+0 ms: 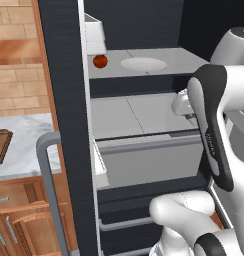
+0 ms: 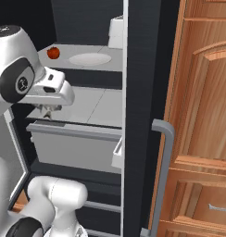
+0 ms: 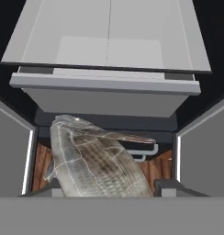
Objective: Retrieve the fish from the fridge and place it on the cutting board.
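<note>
From the left base view we see the tall charcoal fridge (image 1: 69,100) standing open, a round red fruit (image 1: 99,61) and a white plate (image 1: 143,63) on its upper shelf, and the brown wooden cutting board (image 1: 1,145) bare at the far left on the marble desk (image 1: 24,145).

From the right base view, the gripper (image 2: 49,111) hangs in front of the middle shelf, just outside the fridge.

In the hand view, the grey-silver fish (image 3: 93,163) lies between the fingers (image 3: 171,187), apparently gripped. We judge the pickup done; the carry to the board and the set-down remain.
</note>
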Controlling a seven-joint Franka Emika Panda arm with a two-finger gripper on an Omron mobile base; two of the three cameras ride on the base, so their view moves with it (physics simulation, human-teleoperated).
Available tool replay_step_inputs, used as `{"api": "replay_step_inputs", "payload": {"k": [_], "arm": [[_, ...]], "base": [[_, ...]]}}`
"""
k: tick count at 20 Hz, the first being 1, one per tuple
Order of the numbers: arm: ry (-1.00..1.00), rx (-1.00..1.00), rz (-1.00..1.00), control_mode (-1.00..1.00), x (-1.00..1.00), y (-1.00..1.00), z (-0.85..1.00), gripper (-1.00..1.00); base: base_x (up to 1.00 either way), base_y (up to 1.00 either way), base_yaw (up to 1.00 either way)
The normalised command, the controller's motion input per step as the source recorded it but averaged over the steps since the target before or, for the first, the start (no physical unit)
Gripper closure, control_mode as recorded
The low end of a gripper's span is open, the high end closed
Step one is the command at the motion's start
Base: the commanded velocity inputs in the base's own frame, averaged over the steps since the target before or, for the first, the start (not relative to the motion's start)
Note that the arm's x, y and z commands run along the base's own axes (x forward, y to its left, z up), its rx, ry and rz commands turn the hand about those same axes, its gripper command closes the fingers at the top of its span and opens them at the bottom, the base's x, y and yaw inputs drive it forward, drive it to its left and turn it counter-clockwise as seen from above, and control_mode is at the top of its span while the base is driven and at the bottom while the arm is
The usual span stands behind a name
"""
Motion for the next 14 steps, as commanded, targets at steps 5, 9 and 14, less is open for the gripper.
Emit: {"api": "replay_step_inputs", "payload": {"k": [5, 9, 14], "arm": [[0.0, -0.01, -0.01, -1.0, -0.57, -0.01, -0.17, 1.0], [0.01, 0.0, -0.02, -1.0, -0.08, 0.0, -0.38, 1.0], [0.04, 0.0, 0.0, -1.0, 0.0, 0.0, -0.34, 1.0]], "base": [[0.0, 0.0, 0.0], [0.0, 0.0, 0.0], [0.0, 0.0, 0.0]]}}
